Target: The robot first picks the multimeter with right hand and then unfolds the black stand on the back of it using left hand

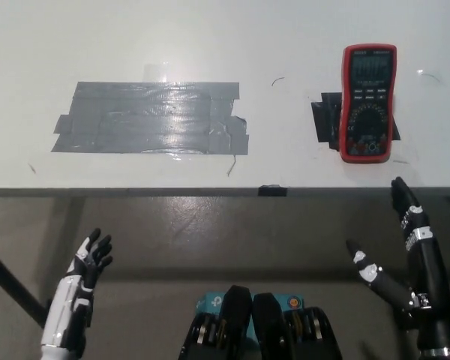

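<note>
1. The red-cased multimeter with a dark display and dial (369, 102) lies flat, face up, on the pale grey tabletop (210, 37), toward its right side. It sits partly over a patch of black tape (326, 120), which probably marks its starting spot. With the face up, the black stand on its back is hidden, so I judge it cannot be reached until the meter is lifted and turned.

2. The black right hand (405, 255) hovers below the tabletop's near edge, almost straight below the multimeter, fingers spread apart and holding nothing. That looks like a ready posture for reaching up and forward; no step of the task is done yet.

3. The white left hand (86, 274) rests low at the left, well apart from the meter, fingers loosely apart and empty. It seems to wait for its turn on the stand.

4. A broad patch of grey tape strips (151, 118) lies flat on the left half, well apart from the meter, and should not hinder anything.

5. The tabletop's near edge runs between the right hand and the meter, so the hand must likely rise over it. The meter's near end lies close to that edge, with bare surface on both sides for fingers to close around the case.
</note>
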Motion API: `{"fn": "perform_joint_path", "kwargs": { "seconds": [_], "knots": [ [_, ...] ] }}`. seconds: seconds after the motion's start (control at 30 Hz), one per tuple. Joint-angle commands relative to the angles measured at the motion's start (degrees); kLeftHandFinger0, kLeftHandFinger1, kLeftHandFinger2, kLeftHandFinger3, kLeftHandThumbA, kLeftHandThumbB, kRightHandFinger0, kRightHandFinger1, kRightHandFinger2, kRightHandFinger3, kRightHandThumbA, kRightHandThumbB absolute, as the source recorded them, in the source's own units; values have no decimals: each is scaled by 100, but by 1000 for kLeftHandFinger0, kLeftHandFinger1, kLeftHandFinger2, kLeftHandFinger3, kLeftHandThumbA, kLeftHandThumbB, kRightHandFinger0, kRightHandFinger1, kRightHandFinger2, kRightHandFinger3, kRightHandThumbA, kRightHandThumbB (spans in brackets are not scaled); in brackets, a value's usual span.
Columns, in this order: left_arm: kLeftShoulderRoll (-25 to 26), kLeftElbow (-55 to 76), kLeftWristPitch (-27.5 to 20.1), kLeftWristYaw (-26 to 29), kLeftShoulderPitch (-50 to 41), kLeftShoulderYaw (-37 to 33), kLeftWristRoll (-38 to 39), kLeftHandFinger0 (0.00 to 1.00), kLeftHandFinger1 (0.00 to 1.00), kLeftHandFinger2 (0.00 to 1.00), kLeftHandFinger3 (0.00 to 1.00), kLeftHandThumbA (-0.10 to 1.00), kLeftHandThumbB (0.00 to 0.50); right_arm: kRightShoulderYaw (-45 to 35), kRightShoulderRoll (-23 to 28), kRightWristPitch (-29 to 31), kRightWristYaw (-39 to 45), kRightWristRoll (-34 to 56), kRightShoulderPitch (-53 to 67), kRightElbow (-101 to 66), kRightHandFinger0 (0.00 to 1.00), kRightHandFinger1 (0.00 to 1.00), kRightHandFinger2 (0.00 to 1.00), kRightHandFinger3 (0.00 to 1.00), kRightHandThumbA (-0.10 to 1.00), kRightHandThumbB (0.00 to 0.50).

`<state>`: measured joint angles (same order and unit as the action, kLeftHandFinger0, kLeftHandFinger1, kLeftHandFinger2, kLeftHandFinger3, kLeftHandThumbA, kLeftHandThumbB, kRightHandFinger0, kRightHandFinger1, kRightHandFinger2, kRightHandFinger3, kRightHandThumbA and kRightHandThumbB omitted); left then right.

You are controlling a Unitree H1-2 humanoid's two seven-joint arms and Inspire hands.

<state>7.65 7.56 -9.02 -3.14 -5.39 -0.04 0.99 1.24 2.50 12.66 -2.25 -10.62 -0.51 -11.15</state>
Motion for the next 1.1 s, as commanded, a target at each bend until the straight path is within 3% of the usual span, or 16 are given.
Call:
{"fn": "perform_joint_path", "kwargs": {
  "seconds": [0.0,0.07,0.13,0.3,0.37,0.47,0.7,0.83,0.93,1.07],
  "knots": [
    [-98,375,-291,29,-29,-212,-518,1000,1000,1000,1000,923,117,-64,-151,-151,-480,-1738,-638,-884,1000,1000,1000,1000,700,318],
    [-101,357,-291,19,-44,-217,-525,1000,1000,1000,1000,911,126,-100,-174,-638,-456,-1984,-1131,-937,1000,1000,1000,1000,678,314],
    [-84,272,-398,55,-92,-190,-594,1000,1000,1000,1000,915,139,-99,-192,-1457,-252,-2369,-1556,-1036,1000,1000,1000,1000,795,341],
    [-53,212,-404,117,-168,-135,-739,1000,1000,1000,1000,943,164,-139,-219,-2397,-211,-2714,-2275,-764,1000,1000,1000,1000,886,365],
    [-33,178,-403,102,-207,-117,-714,1000,1000,1000,1000,948,181,-129,-255,-2673,-315,-3002,-2529,-578,1000,1000,1000,1000,988,376],
    [-17,152,-442,103,-266,-94,-731,1000,1000,1000,1000,938,191,-146,-308,-3229,-464,-3359,-2974,-215,1000,1000,1000,1000,1000,379],
    [10,86,-559,91,-296,-107,-814,1000,1000,1000,1000,865,157,-450,-559,-3632,-1113,-3128,-3628,614,1000,1000,1000,1000,1000,416],
    [10,62,-574,109,-319,-134,-950,1000,1000,1000,1000,865,163,-610,-720,-3926,-1204,-3031,-3844,830,1000,1000,1000,1000,1000,396],
    [-7,42,-609,141,-344,-159,-1091,1000,1000,1000,1000,873,168,-706,-766,-3906,-1403,-3001,-3965,1051,1000,1000,1000,1000,1000,409],
    [19,29,-624,137,-366,-148,-1186,1000,1000,1000,1000,873,168,-822,-774,-3915,-1611,-2860,-4147,1437,1000,1000,1000,1000,1000,390]
  ]
}}
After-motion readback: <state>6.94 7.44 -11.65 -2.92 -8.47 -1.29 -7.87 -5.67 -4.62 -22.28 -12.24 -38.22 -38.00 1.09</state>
